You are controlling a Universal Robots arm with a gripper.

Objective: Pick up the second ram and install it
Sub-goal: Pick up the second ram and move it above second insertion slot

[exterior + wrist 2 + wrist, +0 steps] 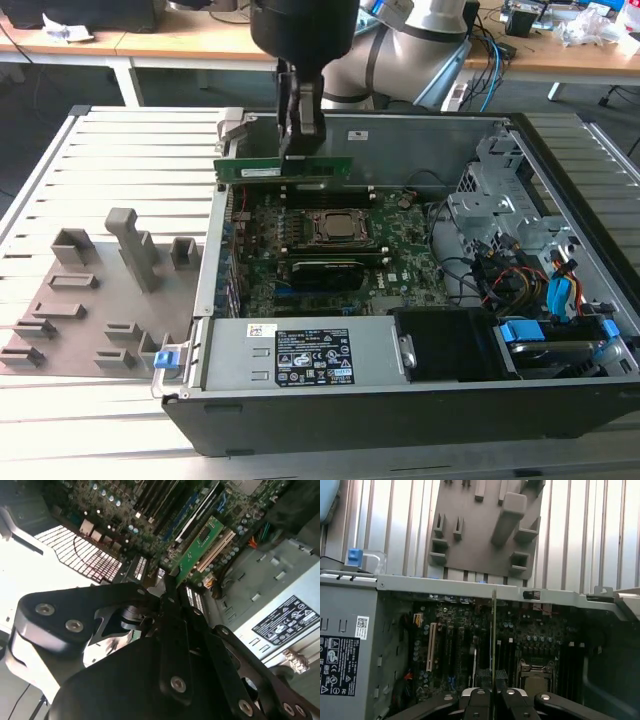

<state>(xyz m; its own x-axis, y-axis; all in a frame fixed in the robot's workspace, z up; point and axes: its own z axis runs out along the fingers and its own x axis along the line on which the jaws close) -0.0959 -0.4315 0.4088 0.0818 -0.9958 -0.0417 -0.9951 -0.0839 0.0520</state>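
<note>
In the exterior view, the end effector point(298, 148) is clamped on the top edge of the second ram point(285, 169). The stick hangs level above the motherboard, beyond the CPU socket point(340, 228) and near the case's far wall point(420, 135).

In the second wrist view, the stick point(200, 542) juts out from the fingers point(167, 597) over the slots.

In the first wrist view, it shows edge-on point(493, 630), its far end overlapping the case rim point(445, 586).

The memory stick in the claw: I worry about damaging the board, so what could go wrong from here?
1. The claw pinches the memory stick along just a short part of its top edge, so the stick might tilt or slip.
2. The stick hangs above the board, close to the processor socket. If it came down off line, it could strike the socket or the parts around it.
</note>
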